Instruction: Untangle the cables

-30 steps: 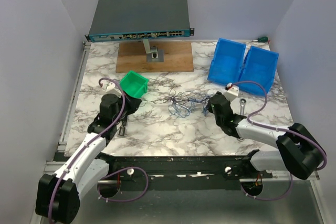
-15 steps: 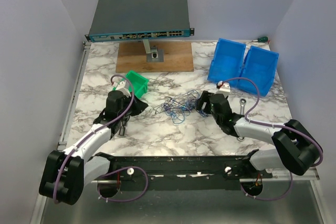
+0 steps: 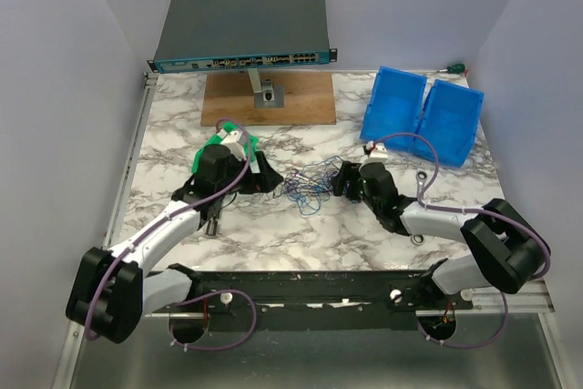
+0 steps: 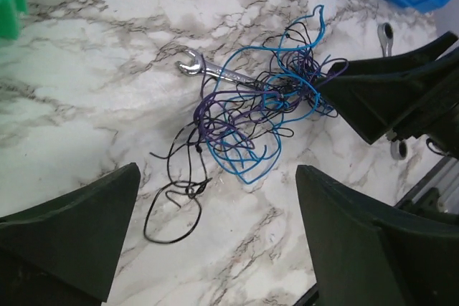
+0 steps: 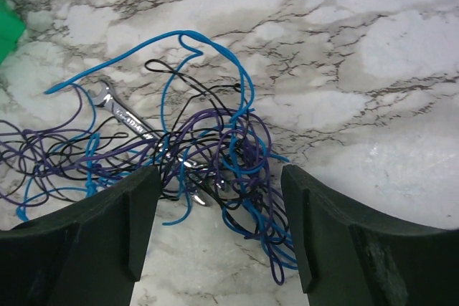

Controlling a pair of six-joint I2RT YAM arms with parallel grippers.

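Observation:
The cables point(image 3: 308, 185) lie as a small tangle of thin blue, purple and black wires on the marble between my two grippers. My left gripper point(image 3: 265, 179) sits just left of the tangle, open. In the left wrist view its gripper point(image 4: 217, 171) has a loose black loop point(image 4: 171, 213) and the cables point(image 4: 247, 116) ahead of it, with nothing gripped. My right gripper point(image 3: 341, 182) is at the tangle's right edge, open. In the right wrist view its gripper point(image 5: 220, 173) straddles the near strands of the cables point(image 5: 215, 145).
A silver wrench point(image 4: 215, 72) lies under the tangle. Another wrench point(image 3: 422, 179) lies under the right arm. A green bin point(image 3: 239, 141) is behind the left gripper. Blue bins point(image 3: 424, 116), a wooden board point(image 3: 269, 97) and a network switch point(image 3: 241, 29) stand at the back.
The left gripper has opened and moved right toward the tangle. The right gripper has moved left to its edge. The wires have bunched into a tighter clump.

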